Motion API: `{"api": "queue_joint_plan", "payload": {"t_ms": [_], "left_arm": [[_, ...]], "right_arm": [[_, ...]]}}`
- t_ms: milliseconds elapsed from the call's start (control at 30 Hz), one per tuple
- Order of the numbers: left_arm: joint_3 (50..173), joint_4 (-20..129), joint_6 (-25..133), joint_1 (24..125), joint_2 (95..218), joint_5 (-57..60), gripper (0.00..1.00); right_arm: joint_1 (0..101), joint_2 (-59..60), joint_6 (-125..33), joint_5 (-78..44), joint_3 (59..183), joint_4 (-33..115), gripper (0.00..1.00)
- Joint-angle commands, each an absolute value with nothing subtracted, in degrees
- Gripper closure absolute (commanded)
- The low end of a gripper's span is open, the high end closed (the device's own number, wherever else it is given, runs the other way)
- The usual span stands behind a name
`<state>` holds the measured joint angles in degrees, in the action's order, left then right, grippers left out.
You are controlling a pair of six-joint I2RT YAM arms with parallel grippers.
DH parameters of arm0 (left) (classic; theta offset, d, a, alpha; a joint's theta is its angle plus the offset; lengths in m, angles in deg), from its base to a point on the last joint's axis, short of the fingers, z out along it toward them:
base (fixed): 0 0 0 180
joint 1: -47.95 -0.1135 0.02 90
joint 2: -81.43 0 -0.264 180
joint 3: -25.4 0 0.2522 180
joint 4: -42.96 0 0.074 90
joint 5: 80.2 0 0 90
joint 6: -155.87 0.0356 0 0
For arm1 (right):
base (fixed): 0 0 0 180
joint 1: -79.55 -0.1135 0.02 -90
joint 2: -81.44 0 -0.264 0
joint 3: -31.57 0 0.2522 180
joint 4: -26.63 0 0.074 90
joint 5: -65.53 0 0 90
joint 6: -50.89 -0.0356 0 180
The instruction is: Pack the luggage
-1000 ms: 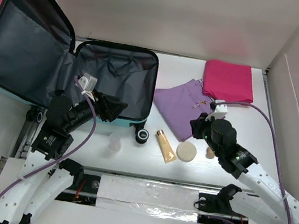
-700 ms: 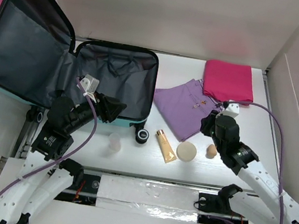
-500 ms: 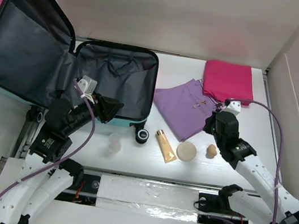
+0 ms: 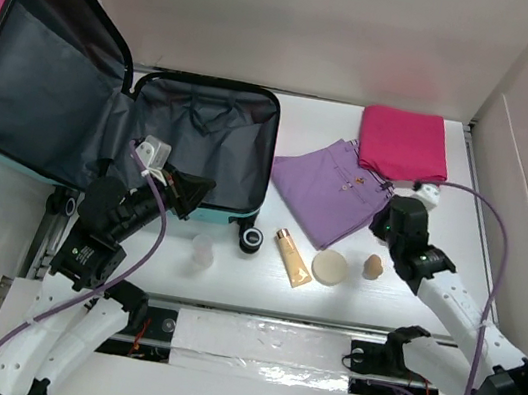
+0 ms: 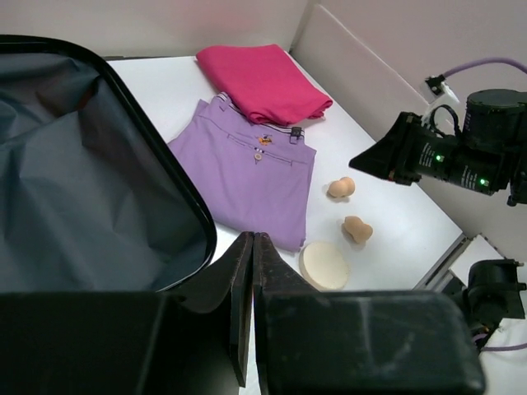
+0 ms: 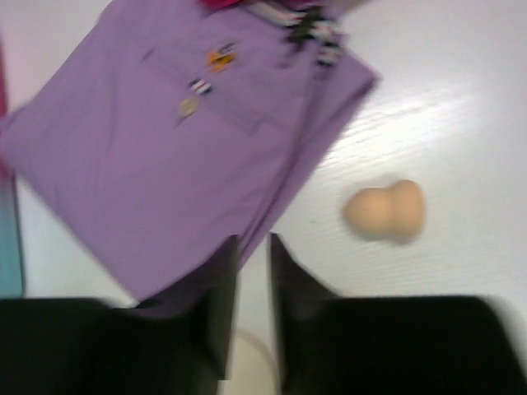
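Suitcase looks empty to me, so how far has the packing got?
Barely begun. The suitcase lies open, with nothing seen inside. Neither gripper holds anything: the left gripper is shut at its near rim, the right gripper is slightly open over the shorts. The shorts, pink cloth, tube, puff and sponges all wait on the table.

Luggage point(image 4: 203, 137) base lies open from above, raised lid point(image 4: 50, 81) walling its left side. Near table edge is crowded: tube point(image 4: 291, 257), round puff point(image 4: 329, 267), sponge point(image 4: 373, 267), with purple shorts point(image 4: 326, 190) just behind.

luggage point(image 4: 203, 137), pink-teal shell, black trim, grey lining, open, lid up, table far left
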<state>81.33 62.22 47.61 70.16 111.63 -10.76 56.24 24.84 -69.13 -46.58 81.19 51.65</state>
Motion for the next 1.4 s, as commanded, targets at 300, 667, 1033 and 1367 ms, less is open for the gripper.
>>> {"api": "queue_joint_plan", "payload": {"t_ms": [300, 667, 1033, 1367], "left_arm": [[83.02, 61.47, 47.94, 72.03, 109.56, -8.31, 0.73], [83.1, 61.56, 48.03, 72.64, 109.29, -8.57, 0.69], [83.1, 61.38, 48.12, 72.64, 109.55, -8.75, 0.69], [82.93, 60.94, 47.94, 72.64, 109.47, -9.19, 0.69]], "right_arm": [[75.32, 21.24, -74.62, -41.36, 78.03, 51.47, 0.33], [79.81, 9.29, -75.76, -36.43, 78.2, 47.86, 0.51], [81.05, 14.53, -74.18, -33.26, 75.05, 41.71, 1.0], [65.8, 28.2, -77.34, -28.79, 81.0, 44.34, 1.0]]}}
